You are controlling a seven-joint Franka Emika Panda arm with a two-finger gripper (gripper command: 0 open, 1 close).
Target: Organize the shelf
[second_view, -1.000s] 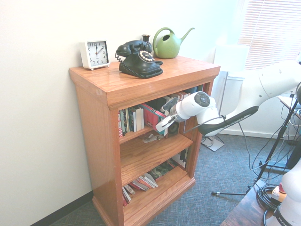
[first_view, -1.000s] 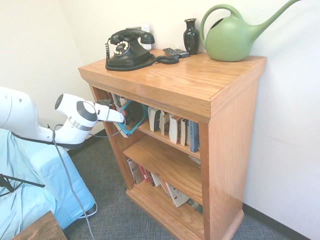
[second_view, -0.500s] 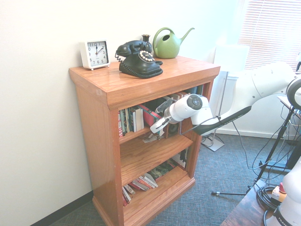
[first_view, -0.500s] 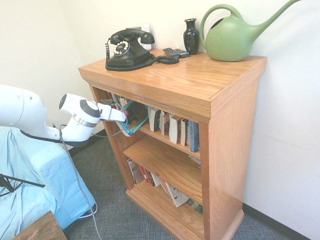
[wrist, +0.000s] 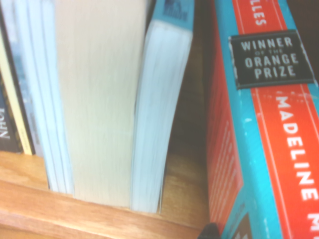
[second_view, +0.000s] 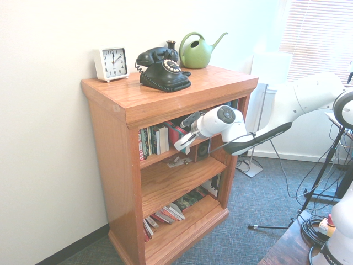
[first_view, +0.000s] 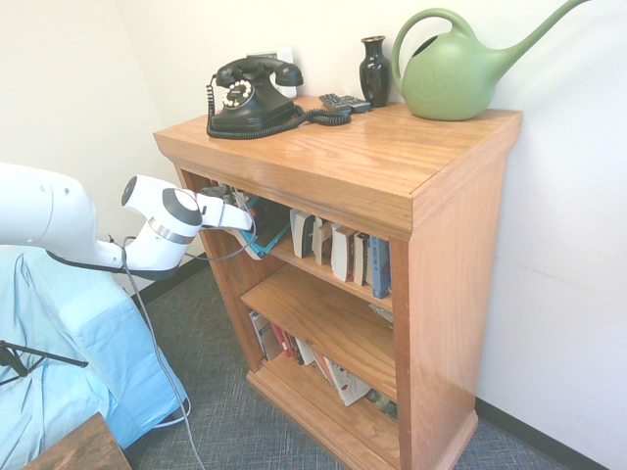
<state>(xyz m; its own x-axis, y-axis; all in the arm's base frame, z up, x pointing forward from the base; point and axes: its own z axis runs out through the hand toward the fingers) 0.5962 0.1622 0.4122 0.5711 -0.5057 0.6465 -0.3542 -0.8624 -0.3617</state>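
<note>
Shelf [first_view: 392,166] orange-brown wood, white walls, grey carpet [first_view: 230,421].

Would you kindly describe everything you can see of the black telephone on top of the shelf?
The black telephone is an old-style rotary set, glossy, with a pale round dial on its sloped front and the handset lying across its cradle. A coiled black cord runs from it along the wood. It stands upright on the shelf top, between a white clock and a dark vase.
</note>
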